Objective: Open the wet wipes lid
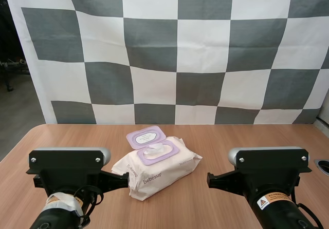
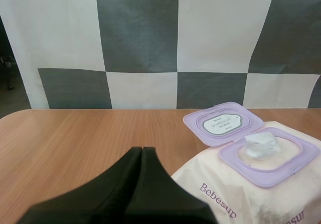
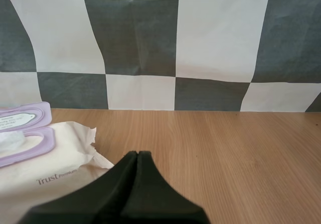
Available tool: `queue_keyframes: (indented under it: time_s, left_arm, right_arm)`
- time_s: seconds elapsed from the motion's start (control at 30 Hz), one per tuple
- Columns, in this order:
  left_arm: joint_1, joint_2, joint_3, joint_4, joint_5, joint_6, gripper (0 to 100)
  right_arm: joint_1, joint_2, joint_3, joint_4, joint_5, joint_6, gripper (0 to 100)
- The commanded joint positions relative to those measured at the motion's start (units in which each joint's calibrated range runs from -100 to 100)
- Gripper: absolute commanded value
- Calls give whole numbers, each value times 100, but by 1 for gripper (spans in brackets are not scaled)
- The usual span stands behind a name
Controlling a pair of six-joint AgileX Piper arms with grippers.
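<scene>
A cream pack of wet wipes (image 1: 157, 167) lies in the middle of the wooden table. Its purple lid (image 1: 146, 136) is flipped back, and a white wipe (image 1: 154, 149) pokes from the purple-rimmed opening. From the left wrist, the pack (image 2: 251, 191) and raised lid (image 2: 223, 123) sit just beside my left gripper (image 2: 142, 150), whose fingers lie together as one dark wedge. My right gripper (image 3: 138, 155) is likewise shut on nothing, with the pack (image 3: 45, 161) off to its side. Both arms sit low at the near table edge, left arm (image 1: 69, 180) and right arm (image 1: 267, 180).
The wooden table (image 1: 231, 136) stretches bare behind and to both sides of the pack. A small round dark fitting (image 1: 322, 165) sits at the table's right edge.
</scene>
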Motion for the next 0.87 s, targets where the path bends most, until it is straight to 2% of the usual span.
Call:
queue_keyframes:
  time_s: [0.0, 0.83]
  left_arm:
    - [5, 0, 0, -8, -10, 1, 0]
    - [5, 0, 0, -8, -6, 28, 0]
  right_arm:
    - [-1, 0, 0, 1, -11, 3, 0]
    - [-1, 0, 0, 1, -11, 3, 0]
